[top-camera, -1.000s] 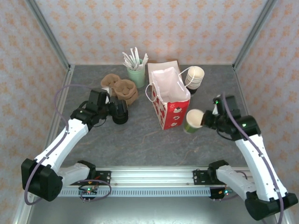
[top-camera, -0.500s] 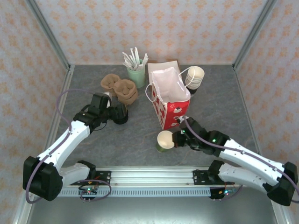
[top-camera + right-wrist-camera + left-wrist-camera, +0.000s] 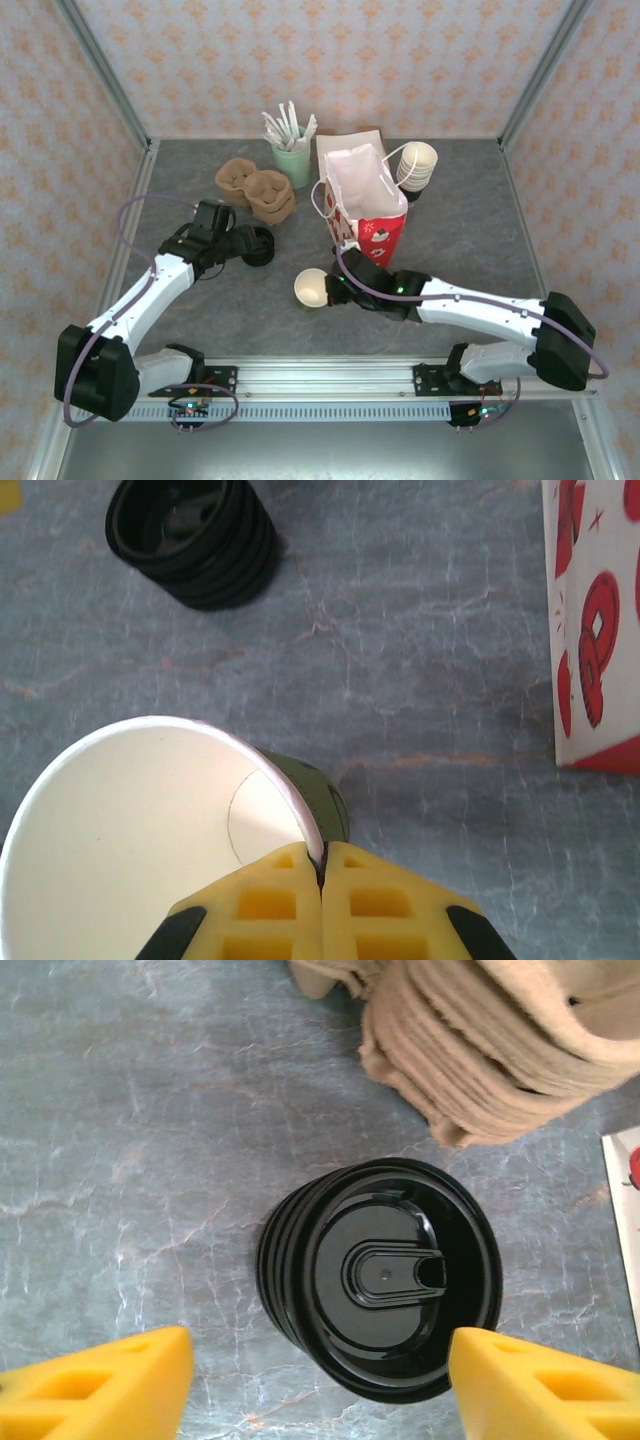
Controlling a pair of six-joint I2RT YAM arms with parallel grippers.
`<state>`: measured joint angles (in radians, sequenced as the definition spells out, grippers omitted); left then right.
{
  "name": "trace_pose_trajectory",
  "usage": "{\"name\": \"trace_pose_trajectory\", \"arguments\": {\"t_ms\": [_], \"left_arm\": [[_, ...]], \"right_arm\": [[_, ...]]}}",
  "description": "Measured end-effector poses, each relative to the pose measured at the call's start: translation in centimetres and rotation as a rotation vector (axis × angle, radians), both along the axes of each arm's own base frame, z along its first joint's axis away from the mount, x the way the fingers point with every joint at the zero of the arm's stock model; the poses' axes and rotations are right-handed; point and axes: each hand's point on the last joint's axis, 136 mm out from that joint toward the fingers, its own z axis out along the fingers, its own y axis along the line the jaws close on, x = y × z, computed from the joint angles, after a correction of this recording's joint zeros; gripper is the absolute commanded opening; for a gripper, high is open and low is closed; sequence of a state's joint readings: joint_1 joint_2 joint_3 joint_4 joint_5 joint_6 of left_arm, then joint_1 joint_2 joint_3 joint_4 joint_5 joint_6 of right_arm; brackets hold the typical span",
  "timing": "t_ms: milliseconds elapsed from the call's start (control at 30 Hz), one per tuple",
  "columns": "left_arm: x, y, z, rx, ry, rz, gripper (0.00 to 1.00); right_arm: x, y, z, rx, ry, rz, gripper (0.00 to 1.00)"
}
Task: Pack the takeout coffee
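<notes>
The takeout coffee cup is dark green outside and cream inside, and has no lid on it. It is held in the air in front of the red-and-white bag, a little to its left. My right gripper is shut on the cup's rim; in the right wrist view the fingers pinch the wall of the cup. A stack of black lids sits left of the bag. My left gripper hangs over the lid stack, open, one yellow finger on each side.
A pile of brown cardboard cup carriers lies just behind the lids. A mint cup with white sticks and a stack of lidless cups stand at the back beside the bag. Patterned walls close in three sides.
My right arm has swept the cup leftward, from the bag's right side to the front left of it. My left gripper's fingers have drawn closer around the lid stack.
</notes>
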<state>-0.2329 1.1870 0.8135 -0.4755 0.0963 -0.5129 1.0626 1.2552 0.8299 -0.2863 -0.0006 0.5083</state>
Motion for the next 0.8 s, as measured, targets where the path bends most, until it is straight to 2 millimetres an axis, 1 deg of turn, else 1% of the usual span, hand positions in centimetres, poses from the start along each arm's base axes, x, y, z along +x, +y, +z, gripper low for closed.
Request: {"name": "trace_pose_trajectory", "arguments": {"t_ms": [67,100,267,367,600,800], "left_arm": [[0.1,0.2,-0.4,-0.002,0.014,0.009,0.49],[0.1,0.3,-0.7,-0.007,0.026,0.014,0.47],[0.1,0.4,-1.8,-0.015,0.063,0.022,0.44],[0.1,0.5,-2.3,-0.012,0.080,0.025,0.39],[0.1,0.1,-3.4,-0.021,0.120,0.014,0.39],[0.1,0.0,-3.9,-0.023,0.137,0.010,0.39]], "right_arm": [[0.5,0.1,0.2,-0.002,-0.009,-0.026,0.03],[0.8,0.2,0.2,-0.006,-0.013,-0.036,0.03],[1.8,0.9,0.0,-0.022,-0.011,-0.076,0.03],[2.2,1.4,-0.4,-0.034,-0.001,-0.093,0.04],[2.8,1.7,-1.2,-0.076,0.017,-0.119,0.05],[3.3,2.3,-1.3,-0.096,0.028,-0.132,0.13]]}}
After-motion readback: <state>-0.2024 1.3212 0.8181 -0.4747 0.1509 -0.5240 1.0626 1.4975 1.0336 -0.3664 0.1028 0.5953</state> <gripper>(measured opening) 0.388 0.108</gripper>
